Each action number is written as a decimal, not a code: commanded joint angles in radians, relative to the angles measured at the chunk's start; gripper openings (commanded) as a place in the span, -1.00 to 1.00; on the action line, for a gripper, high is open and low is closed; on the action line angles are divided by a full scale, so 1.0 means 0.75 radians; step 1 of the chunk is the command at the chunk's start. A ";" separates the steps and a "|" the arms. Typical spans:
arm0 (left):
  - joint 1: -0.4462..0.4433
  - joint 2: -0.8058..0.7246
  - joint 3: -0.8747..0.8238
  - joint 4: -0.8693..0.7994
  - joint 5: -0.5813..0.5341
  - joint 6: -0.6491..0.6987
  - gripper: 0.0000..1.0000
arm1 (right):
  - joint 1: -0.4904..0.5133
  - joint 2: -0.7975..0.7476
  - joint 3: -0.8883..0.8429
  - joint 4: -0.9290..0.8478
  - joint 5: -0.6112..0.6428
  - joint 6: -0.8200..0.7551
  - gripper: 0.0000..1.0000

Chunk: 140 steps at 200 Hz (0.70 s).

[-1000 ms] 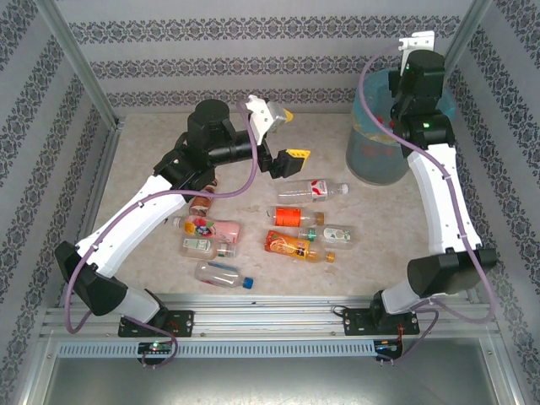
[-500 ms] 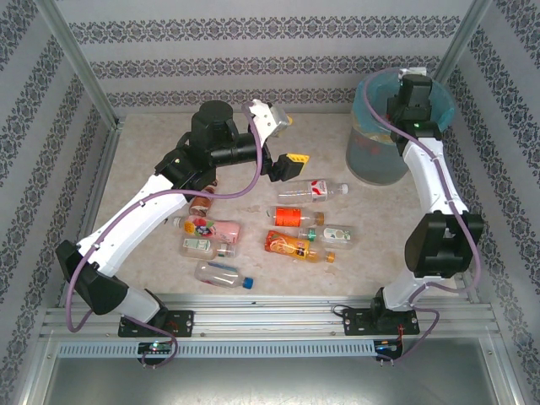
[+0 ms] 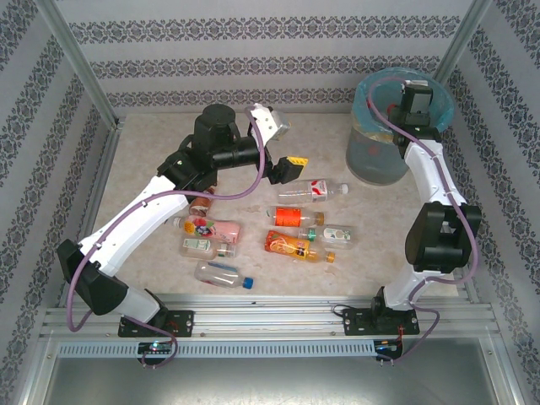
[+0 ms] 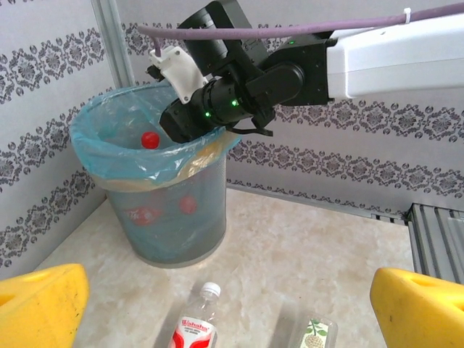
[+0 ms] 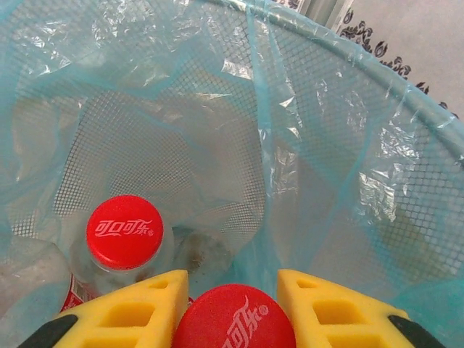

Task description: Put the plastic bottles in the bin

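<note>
Bottom centre, the right claw clamps a bottle at its stiff red-capped top inside the bin, likely light, crushable, slick; the left claw gapes empty.

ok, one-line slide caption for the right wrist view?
Right end effector grips a red-capped bottle down inside the blue-bagged bin, with a second bottle inside.
</note>
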 commanded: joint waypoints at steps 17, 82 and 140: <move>-0.005 -0.062 -0.008 -0.046 -0.074 0.054 1.00 | -0.003 -0.126 0.066 -0.138 -0.112 0.084 0.19; -0.005 -0.135 -0.006 -0.246 -0.266 0.183 1.00 | 0.135 -0.502 0.038 -0.167 -0.130 0.065 0.55; -0.005 -0.266 -0.130 -0.683 -0.341 0.421 1.00 | 0.340 -0.842 -0.244 -0.103 -0.400 0.060 0.42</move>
